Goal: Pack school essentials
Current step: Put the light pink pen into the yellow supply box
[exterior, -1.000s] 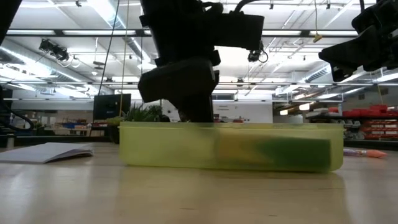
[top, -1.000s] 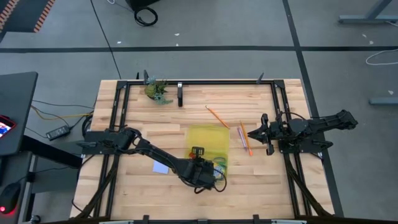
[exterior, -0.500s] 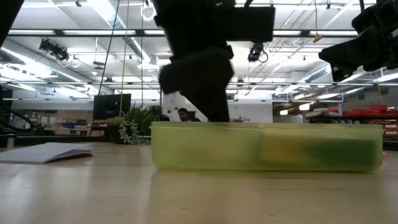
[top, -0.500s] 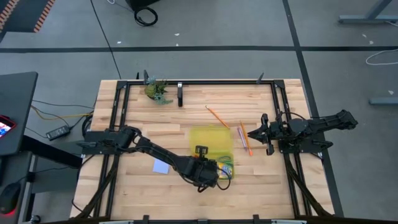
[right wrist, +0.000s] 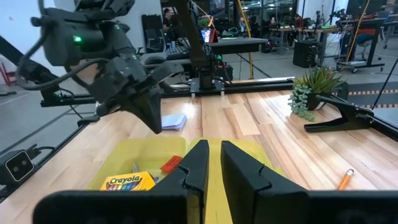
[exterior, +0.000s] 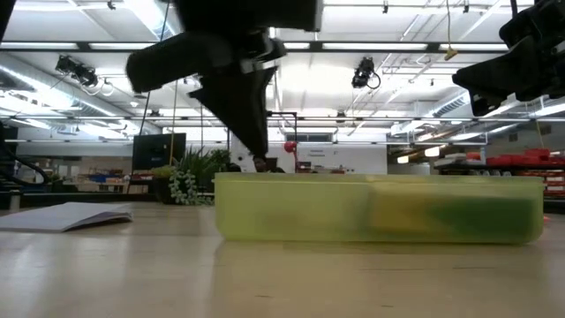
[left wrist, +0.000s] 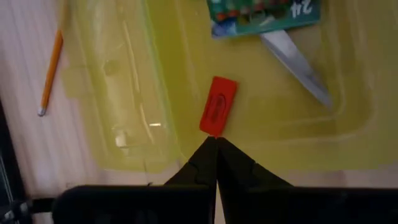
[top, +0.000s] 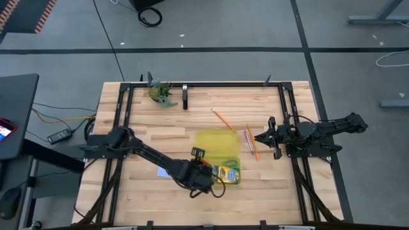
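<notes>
Yellow translucent case [top: 217,145] sits centre of the table in the high view, and we see the crayon box [top: 227,174] lying at its lower edge in that frame, the scissors' green handle [top: 234,167] just above it. Left gripper [top: 199,181] sits low centre of the high view, just left of the crayon box, raised off the case going by the low view; in its wrist view its fingers are pressed together with nothing between them. That wrist view shows the red eraser [left wrist: 217,114] lying loose on the case floor just past the fingertips, with the scissor blade [left wrist: 296,59] and crayon box toward the upper right of the frame. Orange pencil [top: 252,142] and purple pen [top: 247,138] lie side by side on the wood right of the case, a second pencil [top: 223,119] above it. Blue note pad [top: 163,170] sits lower left of the case, partly under the left arm. Right gripper [top: 257,136] waits at mid-right, fingers slightly apart.
</notes>
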Tool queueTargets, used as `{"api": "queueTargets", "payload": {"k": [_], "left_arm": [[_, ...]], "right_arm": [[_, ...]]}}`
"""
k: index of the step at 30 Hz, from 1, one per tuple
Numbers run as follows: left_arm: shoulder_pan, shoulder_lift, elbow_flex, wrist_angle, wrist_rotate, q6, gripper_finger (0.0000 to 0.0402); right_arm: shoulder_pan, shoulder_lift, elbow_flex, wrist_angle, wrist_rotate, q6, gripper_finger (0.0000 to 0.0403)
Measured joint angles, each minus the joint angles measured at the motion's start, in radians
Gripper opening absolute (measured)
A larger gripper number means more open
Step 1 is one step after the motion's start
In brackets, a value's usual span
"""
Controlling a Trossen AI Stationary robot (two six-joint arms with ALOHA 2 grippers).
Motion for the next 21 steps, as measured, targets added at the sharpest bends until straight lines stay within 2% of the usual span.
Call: {"api": "queueTargets", "payload": {"k": [4,11,18,21], "left_arm": [[-0.001,-0.032,-0.09,0.07,-0.009,0.053,0.0005],[0.045,-0.084,-0.232,0.275,-0.01,0.276,0.0013],[0.107,-0.17,-0.34,0.328,0.123,0.349,0.0004],[0.127,-0.225,-0.401,0.345,0.13,0.361,0.0008]], "right_arm": [[0.0,0.0,0.0,0.0,0.0,0.0,0.0051],[0.0,0.002,0.0,0.0,0.0,0.0,0.0051],[0.0,0.005,0.0,-0.001,0.0,0.0,0.0051],[0.0,0.005,0.0,0.0,0.0,0.0,0.0051]]}}
